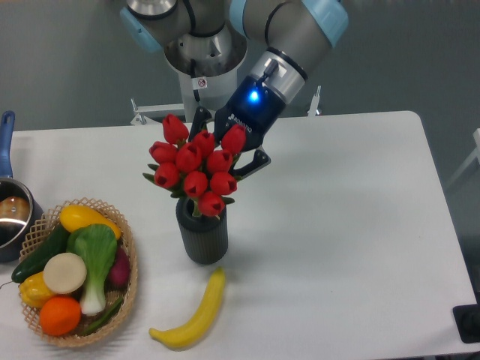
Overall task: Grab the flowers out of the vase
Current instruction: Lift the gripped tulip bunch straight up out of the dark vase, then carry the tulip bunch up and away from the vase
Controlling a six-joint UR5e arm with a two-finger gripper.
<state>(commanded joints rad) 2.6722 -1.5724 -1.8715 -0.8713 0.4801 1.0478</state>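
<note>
Camera view: gripper [225,154] is gripping the flowers [196,169] from behind, holding them above the vase [202,236]. Banana [193,315] is lying nearer, right of the basket [127,281].

gripper [225,154] angled down-left, fingers apparently closed

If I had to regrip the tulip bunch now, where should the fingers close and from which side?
Probably on the green stems just under the red buds of the tulip bunch, above the vase mouth. Come from the rear right, where the gripper already sits; the buds are wide and would likely crush or slip.
</note>
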